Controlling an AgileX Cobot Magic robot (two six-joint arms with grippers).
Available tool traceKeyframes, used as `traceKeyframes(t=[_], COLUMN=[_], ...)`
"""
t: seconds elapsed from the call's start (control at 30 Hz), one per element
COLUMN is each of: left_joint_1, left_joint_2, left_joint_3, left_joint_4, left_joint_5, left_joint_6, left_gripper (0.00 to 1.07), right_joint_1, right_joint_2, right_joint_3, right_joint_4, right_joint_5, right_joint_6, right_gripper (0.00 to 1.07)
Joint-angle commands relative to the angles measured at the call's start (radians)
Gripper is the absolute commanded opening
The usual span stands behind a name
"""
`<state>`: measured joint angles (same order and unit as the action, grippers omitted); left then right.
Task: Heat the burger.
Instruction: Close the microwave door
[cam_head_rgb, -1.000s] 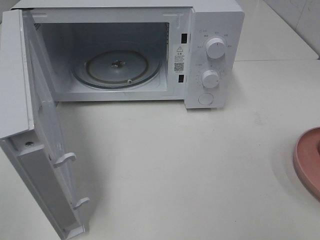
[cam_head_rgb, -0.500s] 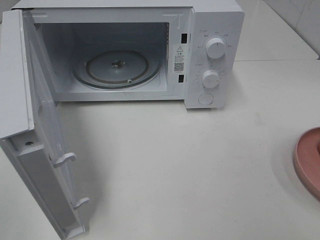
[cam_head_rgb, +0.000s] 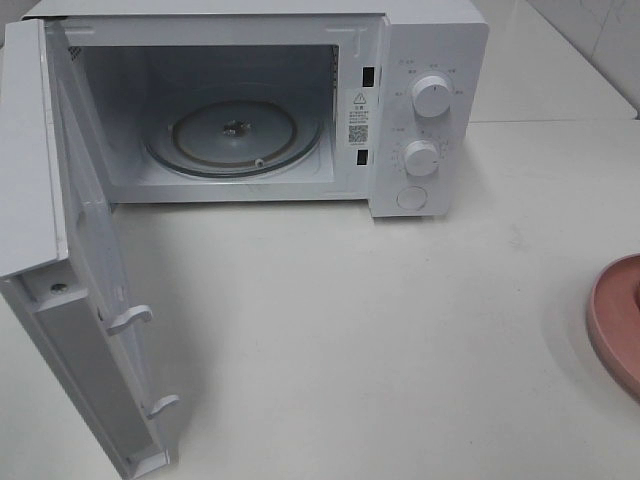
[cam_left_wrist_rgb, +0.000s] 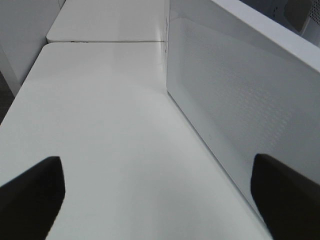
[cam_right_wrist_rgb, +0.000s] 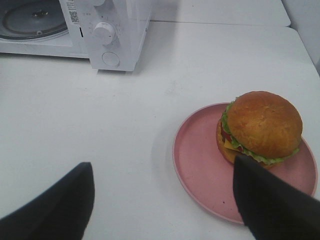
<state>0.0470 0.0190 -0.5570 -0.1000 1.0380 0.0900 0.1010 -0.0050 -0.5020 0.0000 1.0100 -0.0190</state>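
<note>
The burger (cam_right_wrist_rgb: 262, 125), with a golden-brown bun, lettuce and cheese, sits on a pink plate (cam_right_wrist_rgb: 200, 155) in the right wrist view. My right gripper (cam_right_wrist_rgb: 162, 170) hovers open above the table just short of the plate, nothing between its dark fingers (cam_right_wrist_rgb: 265, 205). In the high view only the plate's rim (cam_head_rgb: 615, 320) shows at the right edge; the burger is out of frame there. My left gripper (cam_left_wrist_rgb: 155, 165) is open over bare table beside the outer face of the microwave door (cam_left_wrist_rgb: 240, 95). Neither arm shows in the high view.
The white microwave (cam_head_rgb: 420, 60) stands at the back with its door (cam_head_rgb: 90, 300) swung wide to the left. Its glass turntable (cam_head_rgb: 235, 135) holds nothing. Two knobs and a button are on its right panel (cam_head_rgb: 422, 157). White table lies between microwave and plate.
</note>
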Motion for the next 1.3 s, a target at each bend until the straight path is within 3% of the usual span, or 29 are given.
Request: traceKeyframes(t=[0.03, 0.07, 0.13, 0.17, 0.2, 0.23, 0.3, 0.33, 0.37, 0.6, 0.7, 0.73, 0.8, 0.87, 0.97, 1.03, 1.13, 1.3], left_joint_1=[0.003, 0.003, 0.003, 0.003, 0.003, 0.003, 0.003, 0.003, 0.003, 0.003, 0.003, 0.003, 0.003, 0.003, 0.003, 0.003, 0.003, -0.01], left_joint_2=[0.053, 0.053, 0.114, 0.114, 0.161, 0.161, 0.225, 0.225, 0.267, 0.381, 0.426, 0.451, 0.464, 0.516, 0.528, 0.589, 0.602, 0.735], left_joint_3=[-0.007, -0.007, -0.007, -0.007, -0.007, -0.007, -0.007, -0.007, -0.007, 0.01, 0.067, 0.114, 0.133, 0.213, 0.231, 0.285, 0.295, 0.33], left_joint_4=[0.014, 0.014, 0.028, 0.028, 0.036, 0.036, 0.036, 0.036, 0.036, 0.038, 0.015, -0.031, -0.054, -0.144, -0.153, -0.159, -0.159, -0.141], left_joint_5=[-0.026, -0.026, -0.039, -0.039, -0.069, -0.069, -0.125, -0.125, -0.163, -0.342, -0.492, -0.596, -0.636, -0.818, -0.85, -0.996, -1.026, -1.246], left_joint_6=[-0.012, -0.012, -0.012, -0.012, -0.011, -0.011, -0.011, -0.011, -0.011, 0.018, 0.046, 0.054, 0.065, 0.124, 0.14, 0.196, 0.197, 0.194], left_gripper=[0.75, 0.75, 0.54, 0.54, 0.4, 0.4, 0.16, 0.16, 0.0, 0.0, 0.0, 0.0, 0.0, 0.0, 0.0, 0.0, 0.0, 0.0], right_joint_1=[-0.007, -0.007, -0.007, -0.007, -0.007, -0.007, -0.007, -0.007, -0.007, -0.007, -0.007, -0.007, -0.007, -0.007, -0.007, -0.007, -0.007, -0.007], right_joint_2=[-0.026, -0.026, -0.026, -0.026, -0.026, -0.026, -0.026, -0.026, -0.026, -0.026, -0.026, -0.026, -0.026, -0.026, -0.026, -0.026, -0.026, -0.026], right_joint_3=[0.003, 0.003, 0.003, 0.003, 0.003, 0.003, 0.003, 0.003, 0.003, 0.003, 0.003, 0.003, 0.003, 0.003, 0.003, 0.003, 0.003, 0.003], right_joint_4=[0.0, 0.0, 0.0, 0.0, 0.0, 0.0, 0.0, 0.0, 0.0, 0.0, 0.0, 0.0, 0.0, 0.0, 0.0, 0.0, 0.0, 0.0], right_joint_5=[-0.017, -0.017, -0.017, -0.017, -0.017, -0.017, -0.017, -0.017, -0.017, -0.017, -0.017, -0.017, -0.017, -0.017, -0.017, -0.017, -0.017, -0.017], right_joint_6=[0.009, 0.009, 0.009, 0.009, 0.009, 0.009, 0.009, 0.009, 0.009, 0.009, 0.009, 0.009, 0.009, 0.009, 0.009, 0.009, 0.009, 0.009], right_gripper=[0.75, 0.75, 0.75, 0.75, 0.75, 0.75, 0.75, 0.75, 0.75, 0.75, 0.75, 0.75, 0.75, 0.75, 0.75, 0.75, 0.75, 0.75])
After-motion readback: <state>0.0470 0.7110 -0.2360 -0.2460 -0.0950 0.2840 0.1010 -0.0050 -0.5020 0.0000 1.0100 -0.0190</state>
